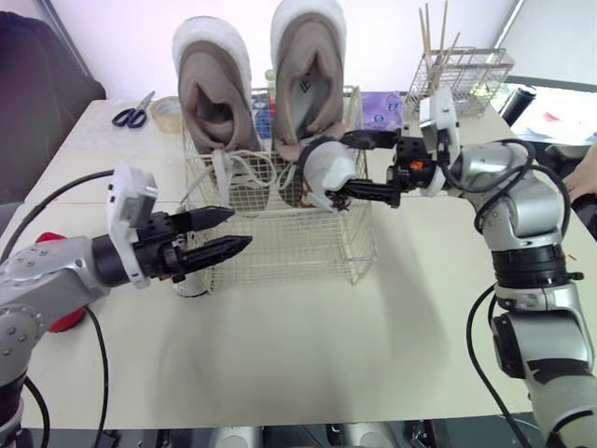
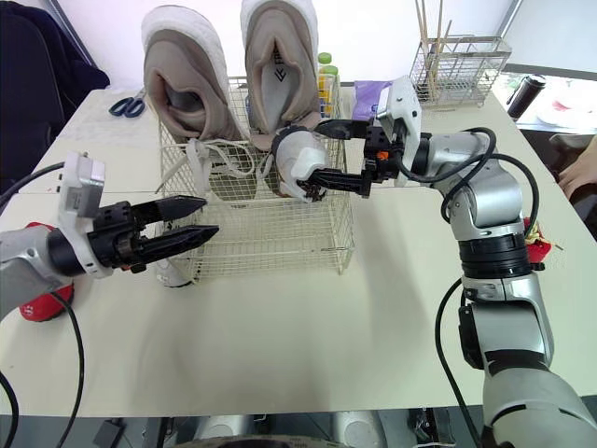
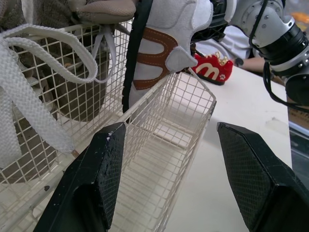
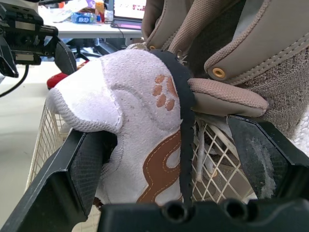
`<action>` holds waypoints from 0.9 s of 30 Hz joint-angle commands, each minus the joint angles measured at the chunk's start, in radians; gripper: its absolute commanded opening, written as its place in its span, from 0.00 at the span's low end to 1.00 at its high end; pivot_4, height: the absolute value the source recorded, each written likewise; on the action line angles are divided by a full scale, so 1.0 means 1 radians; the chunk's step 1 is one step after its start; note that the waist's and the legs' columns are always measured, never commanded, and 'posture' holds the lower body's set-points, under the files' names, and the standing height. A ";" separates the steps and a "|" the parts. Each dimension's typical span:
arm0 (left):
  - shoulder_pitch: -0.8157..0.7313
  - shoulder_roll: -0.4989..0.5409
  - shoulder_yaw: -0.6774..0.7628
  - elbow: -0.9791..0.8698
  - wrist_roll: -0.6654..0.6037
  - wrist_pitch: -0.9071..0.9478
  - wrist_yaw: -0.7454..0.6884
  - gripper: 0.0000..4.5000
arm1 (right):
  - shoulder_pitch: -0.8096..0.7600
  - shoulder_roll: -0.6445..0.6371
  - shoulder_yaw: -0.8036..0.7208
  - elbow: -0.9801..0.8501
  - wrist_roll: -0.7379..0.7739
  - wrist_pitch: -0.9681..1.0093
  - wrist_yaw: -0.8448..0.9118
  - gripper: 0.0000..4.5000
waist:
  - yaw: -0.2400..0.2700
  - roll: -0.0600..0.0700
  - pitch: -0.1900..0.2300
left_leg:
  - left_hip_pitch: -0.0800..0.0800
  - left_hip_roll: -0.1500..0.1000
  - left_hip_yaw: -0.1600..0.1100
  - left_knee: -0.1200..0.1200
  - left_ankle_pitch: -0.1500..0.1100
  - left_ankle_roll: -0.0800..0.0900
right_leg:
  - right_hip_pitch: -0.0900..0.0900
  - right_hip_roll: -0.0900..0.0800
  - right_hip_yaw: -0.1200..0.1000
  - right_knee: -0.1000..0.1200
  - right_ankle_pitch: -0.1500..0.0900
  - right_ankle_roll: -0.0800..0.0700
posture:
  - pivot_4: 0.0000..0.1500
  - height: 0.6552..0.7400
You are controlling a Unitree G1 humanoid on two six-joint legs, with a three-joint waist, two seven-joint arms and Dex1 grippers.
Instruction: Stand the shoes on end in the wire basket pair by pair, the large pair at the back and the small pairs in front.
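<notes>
The wire basket [image 1: 359,266] stands mid-table. Two large beige shoes [image 1: 216,93] stand on end along its back. A small white shoe with brown trim [image 1: 322,173] hangs upright over the basket's right side, its lower end inside the wire wall [image 3: 140,72]. My right gripper [image 1: 338,168] is open around it: one finger [image 4: 72,164] touches the shoe, the other [image 4: 260,150] stands apart from it. My left gripper [image 1: 241,227] is open and holds nothing at the basket's front left. A red small shoe [image 3: 210,70] lies right of the basket, another red one [image 2: 37,303] under my left arm.
A white object [image 1: 191,285] sits on the table by the basket's front left corner, partly hidden. Scissors [image 1: 133,112] and a tape roll [image 1: 168,112] lie at the back left. A wire rack with sticks [image 1: 462,70] stands back right. A person's hand [image 1: 583,187] shows at the right edge.
</notes>
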 commanded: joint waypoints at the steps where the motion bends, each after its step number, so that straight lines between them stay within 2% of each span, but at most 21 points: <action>1: -0.015 -0.003 -0.002 -0.001 0.008 -0.019 -0.010 0.69 | -0.031 -0.026 -0.046 -0.047 0.025 0.011 0.001 0.95 | 0.000 0.000 0.000 | 0.000 0.000 0.000 0.000 0.000 0.000 | 0.000 0.000 0.000 0.000 0.000 0.000 | 1.00 1.00; 11: -0.001 -0.005 0.003 0.002 0.020 -0.023 -0.018 0.69 | 0.022 -0.129 -0.112 -0.240 0.147 0.157 0.013 0.95 | 0.002 0.000 0.000 | 0.000 0.000 0.000 0.000 0.000 0.000 | 0.000 0.000 0.000 0.000 0.000 0.000 | 1.00 1.00; 20: -0.008 0.017 0.042 0.013 -0.005 -0.011 -0.016 0.69 | 0.027 -0.206 -0.193 -0.284 0.208 0.222 -0.011 0.95 | 0.003 0.000 0.000 | 0.000 0.000 0.000 0.000 0.000 0.000 | 0.000 0.000 0.000 0.000 0.000 0.000 | 1.00 1.00; 24: -0.023 0.068 0.196 0.050 -0.122 0.026 0.079 0.69 | -0.078 -0.225 -0.325 -0.222 0.362 0.309 -0.045 0.95 | 0.001 0.000 0.000 | -0.001 0.001 0.000 0.000 0.000 0.000 | 0.000 0.000 0.000 0.000 0.000 0.000 | 1.00 1.00; 26: -0.010 0.115 0.304 0.100 -0.184 0.065 0.117 0.69 | -0.140 -0.193 -0.360 -0.213 0.461 0.364 -0.082 0.95 | -0.002 0.000 0.000 | 0.000 0.001 -0.001 0.000 0.000 0.000 | -0.001 0.000 0.000 0.000 0.000 0.000 | 1.00 1.00; 27: 0.008 0.139 0.368 0.126 -0.198 0.088 0.128 0.82 | -0.157 -0.173 -0.353 -0.222 0.491 0.386 -0.092 0.98 | -0.005 0.000 0.000 | 0.000 0.002 -0.001 -0.001 0.000 0.000 | -0.001 0.000 0.000 0.000 0.000 0.000 | 1.00 1.00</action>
